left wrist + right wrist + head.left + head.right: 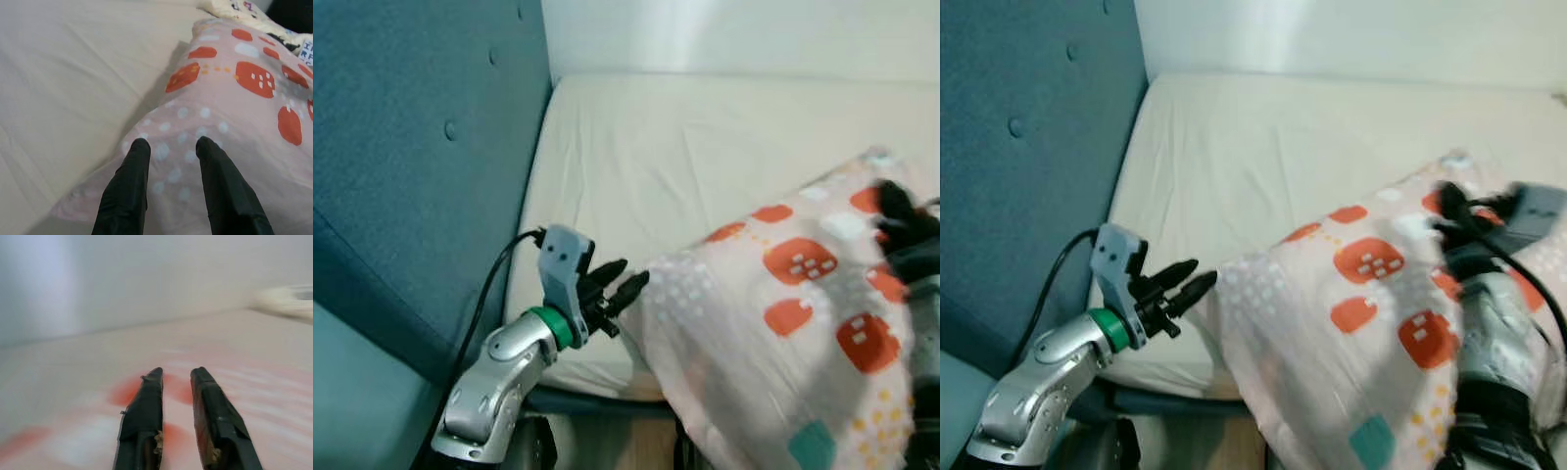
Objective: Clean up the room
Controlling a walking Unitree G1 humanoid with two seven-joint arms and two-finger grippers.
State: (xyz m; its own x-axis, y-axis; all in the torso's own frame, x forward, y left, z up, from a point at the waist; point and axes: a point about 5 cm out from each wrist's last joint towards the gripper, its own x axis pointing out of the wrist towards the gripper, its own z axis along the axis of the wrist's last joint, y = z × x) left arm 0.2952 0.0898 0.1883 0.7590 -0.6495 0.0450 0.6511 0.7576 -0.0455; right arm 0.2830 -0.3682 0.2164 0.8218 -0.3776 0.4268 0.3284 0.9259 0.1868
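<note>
Up close, a pink pillow (783, 323) printed with orange-red patches and white dots lies across the near part of a bed (705, 147) covered in a cream sheet, one corner hanging past the mattress edge toward the robot. The left gripper (619, 283) sits at that near-left corner of the pillow, its two black fingers (128, 191) parted by a narrow gap and resting against the fabric; whether they pinch any cloth cannot be told. The right gripper (1451, 208) is over the far-right part of the pillow, blurred in the head views. In the right wrist view its fingers (144, 416) stand slightly apart just above the patterned cover, with no fabric seen between them. A teal padded headboard (421, 166) with buttons rises along the left side of the bed, and a pale wall (724, 34) runs behind it.
</note>
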